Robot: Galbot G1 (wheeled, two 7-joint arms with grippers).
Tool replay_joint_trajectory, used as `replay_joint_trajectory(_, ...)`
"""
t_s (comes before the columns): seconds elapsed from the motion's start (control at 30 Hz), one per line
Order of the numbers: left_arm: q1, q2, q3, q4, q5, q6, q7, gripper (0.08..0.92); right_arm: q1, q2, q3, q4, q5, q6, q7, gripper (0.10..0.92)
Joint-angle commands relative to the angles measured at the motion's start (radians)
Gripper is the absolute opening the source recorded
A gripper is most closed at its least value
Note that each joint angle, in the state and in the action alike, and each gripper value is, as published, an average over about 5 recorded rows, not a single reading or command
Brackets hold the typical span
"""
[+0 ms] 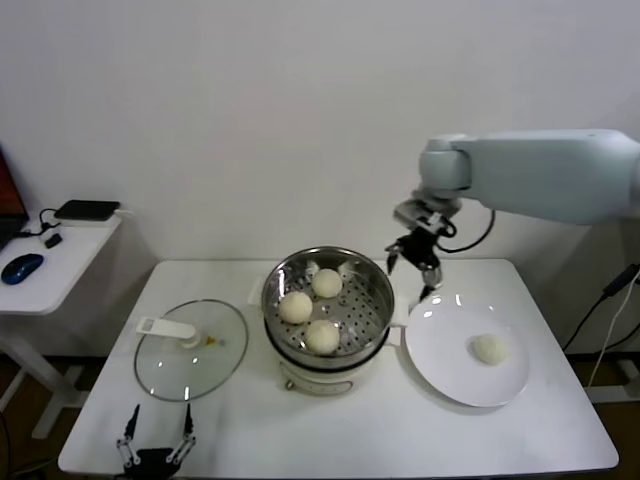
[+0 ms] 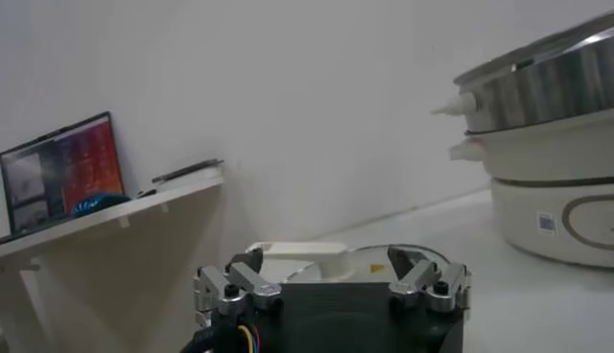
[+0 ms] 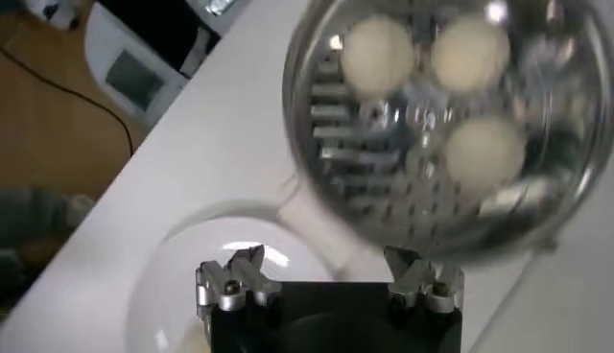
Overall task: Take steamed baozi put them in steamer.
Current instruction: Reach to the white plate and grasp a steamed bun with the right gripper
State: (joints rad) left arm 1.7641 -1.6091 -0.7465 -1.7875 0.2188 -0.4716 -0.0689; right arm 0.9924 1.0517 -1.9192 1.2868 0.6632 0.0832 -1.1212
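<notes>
The steamer [image 1: 364, 312] stands mid-table on its cream pot base and holds three baozi [image 1: 327, 283] [image 1: 295, 307] [image 1: 322, 336]. A fourth baozi [image 1: 488, 348] lies on the white plate [image 1: 445, 375] to its right. My right gripper [image 1: 412, 270] hangs open and empty above the gap between the steamer's right rim and the plate. In the right wrist view the gripper [image 3: 326, 264] looks down on the steamer [image 3: 336, 163] and the plate [image 3: 192, 269]. My left gripper [image 1: 157, 442] [image 2: 331, 267] is parked open at the table's front left edge.
A glass lid [image 1: 215, 365] with a white handle [image 1: 166, 328] lies left of the steamer, just beyond the left gripper. A side table [image 1: 70, 255] at far left carries a blue mouse [image 1: 22, 267] and a black device [image 1: 87, 210]. A wall stands close behind.
</notes>
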Motion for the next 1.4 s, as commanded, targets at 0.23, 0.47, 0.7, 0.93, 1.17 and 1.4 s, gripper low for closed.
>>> replay_joint_trajectory(0.23, -0.004, -0.049, 0.005, 0.012, 0.004, 0.002, -0.002, 0.823, -0.212, -0.317, 0.01, -0.054, -0.215, -0.214, 0.113, 0.823)
replay_joint_trajectory(0.47, 0.001, -0.049, 0.002, 0.017, 0.013, -0.002, -0.005, 0.823, -0.409, -0.361, 0.161, -0.119, -0.327, -0.219, 0.127, 0.823)
replay_joint_trajectory(0.7, 0.002, -0.049, 0.002, 0.023, 0.022, -0.004, -0.007, 0.823, -0.499, -0.362, 0.248, -0.163, -0.362, -0.214, 0.129, 0.823)
replay_joint_trajectory(0.93, 0.0, -0.049, 0.002, 0.027, 0.027, -0.005, -0.007, 0.823, -0.558, -0.35, 0.323, -0.217, -0.405, -0.212, 0.136, 0.823)
replay_joint_trajectory(1.17, -0.003, -0.049, -0.001, 0.028, 0.027, -0.004, -0.006, 0.823, -0.582, -0.34, 0.346, -0.22, -0.409, -0.218, 0.142, 0.823)
replay_joint_trajectory(1.4, -0.004, -0.049, -0.001, 0.03, 0.029, -0.005, -0.006, 0.823, -0.602, -0.327, 0.359, -0.229, -0.409, -0.22, 0.151, 0.823)
